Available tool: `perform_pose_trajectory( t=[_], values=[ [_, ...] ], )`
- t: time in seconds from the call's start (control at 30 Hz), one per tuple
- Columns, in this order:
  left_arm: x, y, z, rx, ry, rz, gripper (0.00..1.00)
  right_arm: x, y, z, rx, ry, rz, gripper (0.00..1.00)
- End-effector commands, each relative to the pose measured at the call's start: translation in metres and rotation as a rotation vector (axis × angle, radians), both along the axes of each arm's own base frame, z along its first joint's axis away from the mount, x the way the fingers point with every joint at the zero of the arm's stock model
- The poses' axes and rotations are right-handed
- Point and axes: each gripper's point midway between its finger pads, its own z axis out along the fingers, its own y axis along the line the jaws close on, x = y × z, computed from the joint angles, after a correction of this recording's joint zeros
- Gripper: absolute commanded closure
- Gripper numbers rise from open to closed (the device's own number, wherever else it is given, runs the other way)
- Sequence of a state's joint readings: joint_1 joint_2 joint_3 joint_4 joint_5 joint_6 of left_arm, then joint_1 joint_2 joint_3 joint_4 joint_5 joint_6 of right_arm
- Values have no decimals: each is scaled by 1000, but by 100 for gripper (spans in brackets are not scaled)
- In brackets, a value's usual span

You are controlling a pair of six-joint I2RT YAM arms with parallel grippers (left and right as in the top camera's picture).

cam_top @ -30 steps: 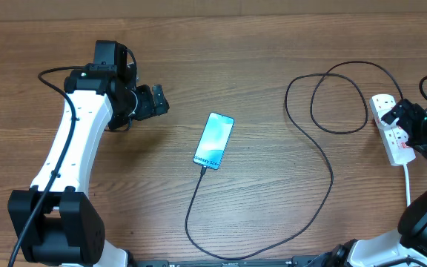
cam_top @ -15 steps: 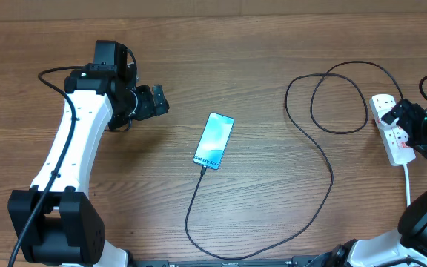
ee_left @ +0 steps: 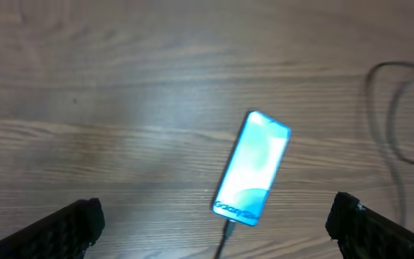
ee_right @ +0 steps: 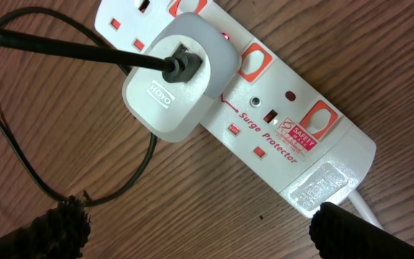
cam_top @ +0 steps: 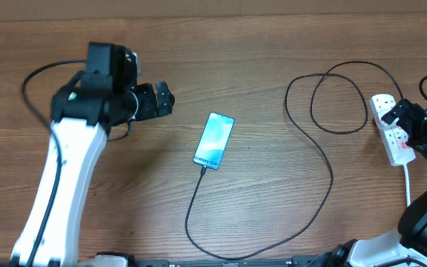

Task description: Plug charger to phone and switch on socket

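Observation:
The phone [cam_top: 214,140] lies mid-table with its blue-white screen lit. The charger [cam_top: 325,167], a thin black cable, has its connector tip in the phone's near end [cam_top: 202,169] and loops right to the socket [cam_top: 389,141]. My left gripper [cam_top: 165,99] is open and empty above the wood to the left of the phone. In the left wrist view the phone [ee_left: 254,165] lies ahead between the open fingers [ee_left: 214,230]. My right gripper [cam_top: 408,126] hovers over the socket. In the right wrist view the fingers [ee_right: 207,230] are open, with the socket [ee_right: 279,122] just beyond them.
A white adapter [ee_right: 175,75] sits in the strip with the black cable entering it. Red switches [ee_right: 254,61] line the strip. The socket's white cord [cam_top: 408,185] runs toward the front edge. The cable's loops [cam_top: 339,96] lie left of the strip.
My left arm has lifted and swung, and its gripper has risen higher above the table. The right arm, phone and cable have not moved.

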State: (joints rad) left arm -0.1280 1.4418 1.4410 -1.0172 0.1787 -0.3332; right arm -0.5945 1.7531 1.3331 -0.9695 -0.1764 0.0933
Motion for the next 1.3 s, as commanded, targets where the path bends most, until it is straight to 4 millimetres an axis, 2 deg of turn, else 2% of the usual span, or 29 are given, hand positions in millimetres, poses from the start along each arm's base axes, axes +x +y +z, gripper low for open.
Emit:
perform_pose_trajectory(
  t=[0.0,0.17,0.33,0.47,0.63,0.73,0.83,1.03,1.07,1.13,1.27],
  values=[
    [-12,2,31,7,-98,-14,0,1,3,6,-7,-19,19,0],
    [-30,4,67,-8,-211,-13,0,1,3,6,-7,-19,19,0],
    [-47,6,93,-18,-297,-13,1,1,3,6,-7,-19,19,0],
    [-55,8,103,-23,-332,-12,0,1,3,6,-6,-19,19,0],
    [-58,8,102,-23,-332,-12,0,1,3,6,-6,-19,19,0],
    [-59,8,89,-19,-299,-13,0,1,3,6,-6,-19,19,0],
    [-63,16,65,23,-250,10,0,1,3,6,-7,-19,19,0],
    [-82,23,2,60,-159,25,1,1,3,6,-6,-19,19,0],
    [-83,23,-13,59,-162,25,0,1,3,6,-7,-19,19,0],
    [-80,21,-31,47,-183,21,0,1,3,6,-7,-19,19,0],
    [-68,7,-46,-29,-299,-25,1,1,3,6,-7,-19,19,0]
  ],
)
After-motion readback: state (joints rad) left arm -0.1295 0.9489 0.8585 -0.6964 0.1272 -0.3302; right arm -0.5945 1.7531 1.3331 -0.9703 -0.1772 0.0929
